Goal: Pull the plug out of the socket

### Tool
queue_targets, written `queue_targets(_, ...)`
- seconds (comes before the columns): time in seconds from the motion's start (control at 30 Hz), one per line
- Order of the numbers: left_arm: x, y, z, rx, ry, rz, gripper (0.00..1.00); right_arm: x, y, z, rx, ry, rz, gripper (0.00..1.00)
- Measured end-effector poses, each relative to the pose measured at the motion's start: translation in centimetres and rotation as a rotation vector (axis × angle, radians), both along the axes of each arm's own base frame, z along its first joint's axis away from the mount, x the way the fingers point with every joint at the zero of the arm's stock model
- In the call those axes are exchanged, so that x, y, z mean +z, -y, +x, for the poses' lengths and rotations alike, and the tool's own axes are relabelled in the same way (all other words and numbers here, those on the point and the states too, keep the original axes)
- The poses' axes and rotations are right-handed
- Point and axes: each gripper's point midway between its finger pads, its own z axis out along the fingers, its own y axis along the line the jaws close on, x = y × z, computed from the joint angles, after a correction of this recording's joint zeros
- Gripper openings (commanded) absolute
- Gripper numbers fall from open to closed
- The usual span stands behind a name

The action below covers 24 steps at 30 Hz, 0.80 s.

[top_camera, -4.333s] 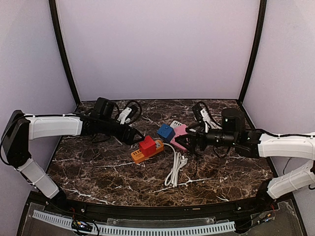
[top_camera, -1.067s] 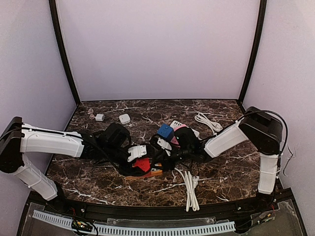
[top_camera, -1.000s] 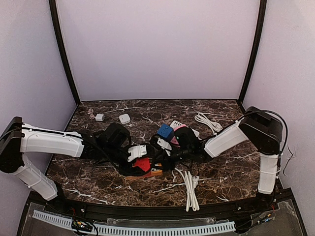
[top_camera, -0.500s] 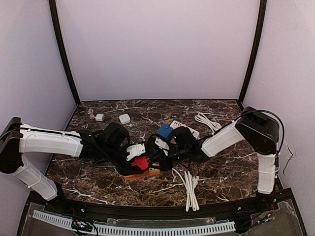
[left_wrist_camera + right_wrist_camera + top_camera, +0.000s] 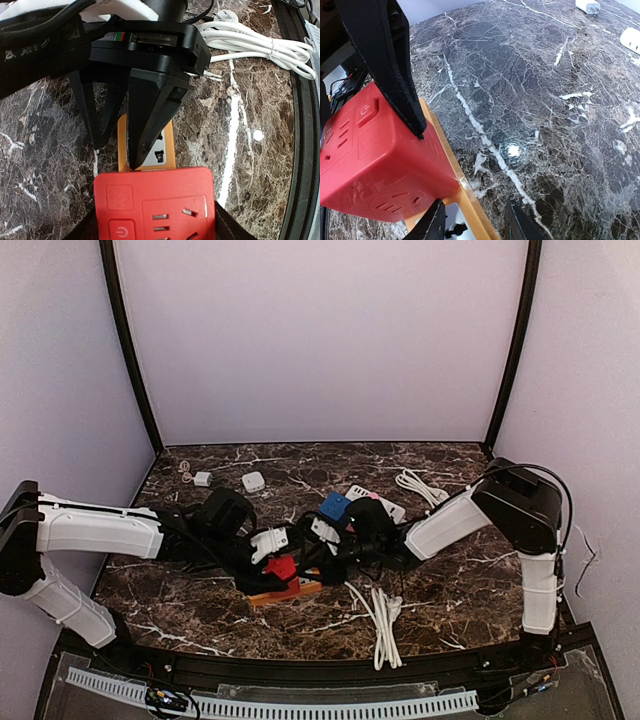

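A red cube-shaped plug [image 5: 283,566] sits on an orange socket strip [image 5: 287,591] lying near the table's front middle. My left gripper [image 5: 272,558] comes in from the left and is shut on the red plug [image 5: 155,205], with its black fingers [image 5: 390,65] against the cube's sides. My right gripper [image 5: 320,562] reaches in from the right, jaws apart. One black finger [image 5: 140,145] rests over the strip's grey face [image 5: 165,147]; the other stands beside the strip. In the right wrist view the strip's orange edge [image 5: 457,175] lies inside my right gripper [image 5: 474,222].
A blue cube adapter [image 5: 337,506] and a white strip [image 5: 377,503] lie just behind the arms. A bundled white cable [image 5: 383,617] trails toward the front edge; another coil [image 5: 421,486] lies back right. Small white adapters [image 5: 253,481] sit back left.
Both arms have come to the strip, which now lies nearer the front. Over the last second the plug, strip and both grippers shifted slightly left, and the right jaws narrowed a little.
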Motion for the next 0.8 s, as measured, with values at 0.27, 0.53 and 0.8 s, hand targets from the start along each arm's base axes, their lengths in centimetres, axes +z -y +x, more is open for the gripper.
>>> queue_targets(0.27,0.0,-0.3,-0.3,-0.034,0.09,0.038,0.16,-0.2,-0.2,-0.1,0.006,-0.001,0.003,0.38)
queue_targets(0.53,0.4,-0.9,0.6,0.065,-0.037,-0.036,0.17,0.0,-0.4,0.2,-0.003,0.011,0.008,0.37)
queue_targets(0.8,3.6,0.5,0.4,-0.009,0.034,-0.148,0.14,-0.2,-0.5,0.5,-0.014,0.019,0.006,0.37)
